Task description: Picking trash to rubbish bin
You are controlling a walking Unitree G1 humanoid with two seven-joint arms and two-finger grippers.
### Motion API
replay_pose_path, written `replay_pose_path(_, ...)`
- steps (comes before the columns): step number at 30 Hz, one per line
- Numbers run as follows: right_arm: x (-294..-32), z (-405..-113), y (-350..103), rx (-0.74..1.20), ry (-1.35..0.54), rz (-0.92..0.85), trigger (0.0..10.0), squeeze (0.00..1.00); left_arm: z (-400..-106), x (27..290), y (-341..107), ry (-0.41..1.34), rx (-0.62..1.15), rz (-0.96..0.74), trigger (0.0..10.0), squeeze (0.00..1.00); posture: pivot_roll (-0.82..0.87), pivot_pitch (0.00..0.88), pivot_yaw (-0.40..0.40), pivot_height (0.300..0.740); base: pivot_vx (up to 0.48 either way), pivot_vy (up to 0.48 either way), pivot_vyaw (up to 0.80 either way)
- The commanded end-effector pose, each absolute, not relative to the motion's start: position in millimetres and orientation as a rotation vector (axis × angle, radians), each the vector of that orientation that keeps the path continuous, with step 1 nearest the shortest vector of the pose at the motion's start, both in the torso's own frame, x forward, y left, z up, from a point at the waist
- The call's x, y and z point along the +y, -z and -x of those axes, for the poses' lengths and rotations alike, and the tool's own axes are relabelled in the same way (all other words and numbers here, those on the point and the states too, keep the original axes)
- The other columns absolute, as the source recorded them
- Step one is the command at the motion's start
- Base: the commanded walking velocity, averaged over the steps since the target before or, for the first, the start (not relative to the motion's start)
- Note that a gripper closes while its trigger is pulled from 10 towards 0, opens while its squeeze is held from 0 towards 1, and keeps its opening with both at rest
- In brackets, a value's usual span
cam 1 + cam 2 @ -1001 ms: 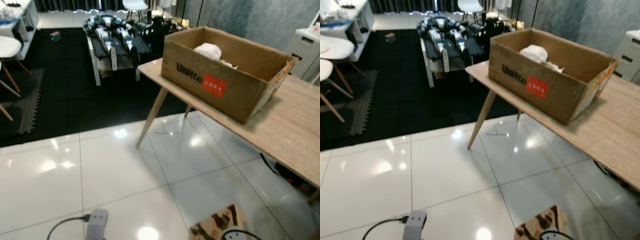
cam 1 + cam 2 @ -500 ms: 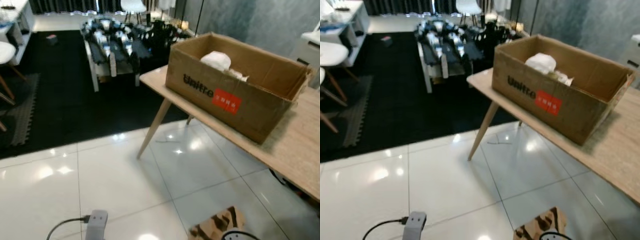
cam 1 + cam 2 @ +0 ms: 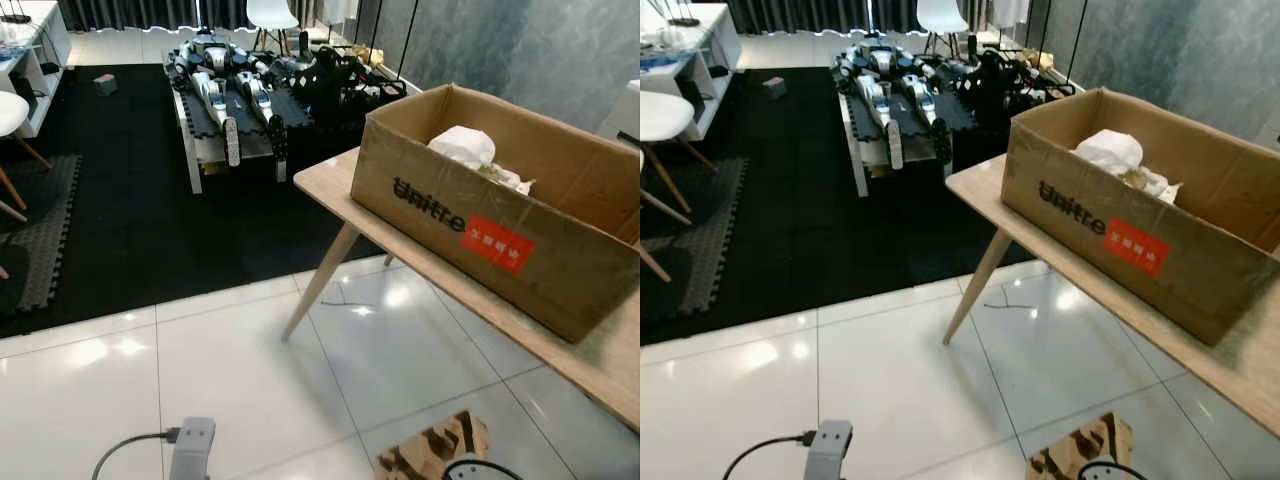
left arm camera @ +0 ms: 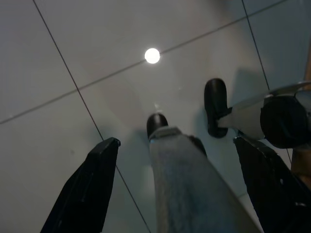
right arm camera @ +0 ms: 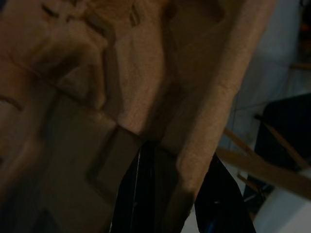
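An open cardboard box (image 3: 440,215) printed "Unitree" with a red label stands on a wooden table (image 3: 330,175) at the right. Crumpled white paper (image 3: 462,145) lies inside it. A brown piece of moulded cardboard trash (image 3: 432,452) shows low down at the bottom edge of the head views. In the right wrist view my right gripper (image 5: 179,155) is shut on that cardboard piece (image 5: 126,92). My left arm (image 3: 192,448) hangs at the lower left. Its gripper (image 4: 176,141) is open over the white floor tiles, with nothing between the fingers (image 4: 92,179).
The table's slanted leg (image 3: 318,288) reaches the glossy tile floor (image 3: 220,360). Beyond lies a black mat with a low bench (image 3: 232,95) loaded with black and silver machine parts. White chairs (image 3: 8,115) stand at the left. My own legs and feet (image 4: 216,107) are below the left gripper.
The whole picture has shifted: the box and table now sit further right and nearer. Both arms and the held cardboard keep their place in the picture.
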State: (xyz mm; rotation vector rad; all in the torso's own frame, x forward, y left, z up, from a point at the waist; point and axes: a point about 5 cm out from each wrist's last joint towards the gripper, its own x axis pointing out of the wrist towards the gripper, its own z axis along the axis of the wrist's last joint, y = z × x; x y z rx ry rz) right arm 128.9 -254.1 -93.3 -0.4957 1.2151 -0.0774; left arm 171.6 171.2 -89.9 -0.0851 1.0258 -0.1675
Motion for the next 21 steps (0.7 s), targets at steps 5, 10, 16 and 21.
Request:
replay_pose_path(5, -252.2, -128.9, 93.9, 1.216, 0.070, 0.470, 10.0, 0.00, -166.8, 169.3, 92.3, 0.179, 1.048, 0.082, 10.0, 0.00, -0.06, 0.039, -0.019, 0.740, 0.304, 0.000, 0.00)
replay_pose_path(10, -252.7, -127.1, 94.4, 1.224, 0.071, 0.471, 10.0, 0.00, -165.7, 169.6, 92.8, 0.179, 1.052, 0.081, 10.0, 0.00, -0.06, 0.043, -0.016, 0.740, 0.302, 0.000, -0.71)
replay_pose_path(16, -253.5, -123.5, 95.3, 1.235, 0.077, 0.464, 10.0, 0.00, -165.2, 169.7, 93.0, 0.177, 1.053, 0.081, 10.0, 0.00, -0.06, 0.044, -0.014, 0.740, 0.304, 0.000, -0.74)
replay_pose_path(21, -253.7, -121.2, 96.0, 1.243, 0.078, 0.462, 10.0, 0.00, -164.9, 170.6, 93.1, 0.171, 1.053, 0.082, 10.0, 0.00, -0.06, 0.045, -0.013, 0.740, 0.275, 0.000, -0.74)
